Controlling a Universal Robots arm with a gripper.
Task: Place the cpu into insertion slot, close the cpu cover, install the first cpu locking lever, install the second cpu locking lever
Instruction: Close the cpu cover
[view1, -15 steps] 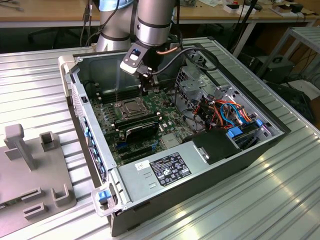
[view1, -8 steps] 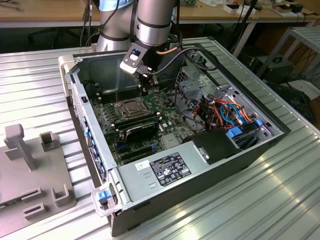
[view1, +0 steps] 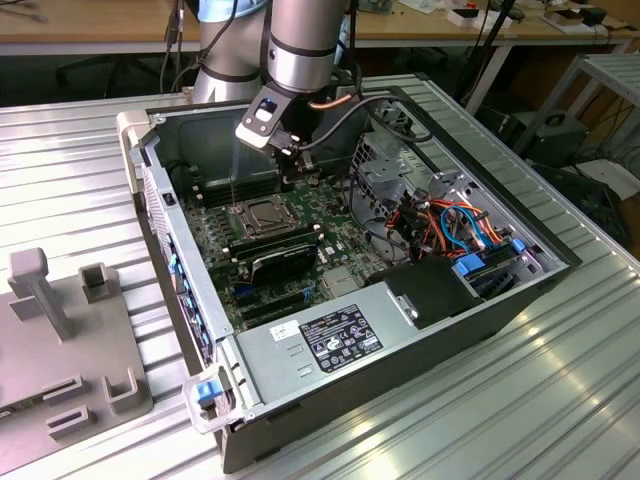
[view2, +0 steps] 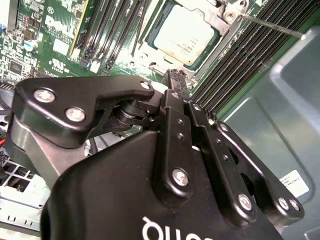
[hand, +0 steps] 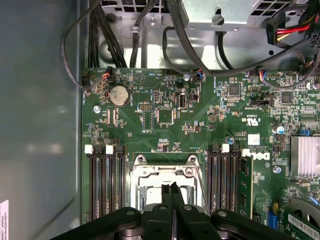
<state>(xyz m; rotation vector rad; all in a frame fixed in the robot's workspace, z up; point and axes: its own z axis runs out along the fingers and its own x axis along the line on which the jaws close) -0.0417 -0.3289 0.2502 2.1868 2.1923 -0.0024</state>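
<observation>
My gripper (hand: 172, 189) is pinched closed, empty, over the insertion slot (view1: 241, 216) mid-frame in the exterior view. Second wrist view adds the cpu (view2: 186, 34) seated, cpu cover (view2: 214, 19) framing it.

cpu cover (hand: 162, 171) btm hid, behind claw (hand: 172, 187)

silver-grey tubular arm (view1: 300, 45) with a blue band, black linked tool (view2: 176, 77) studded with silver screws.

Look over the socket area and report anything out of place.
One locking lever sticks up free at the corner of the cpu cover, not latched down. The cpu lies level in the cover's opening. Nothing else looks askew or damaged.
</observation>
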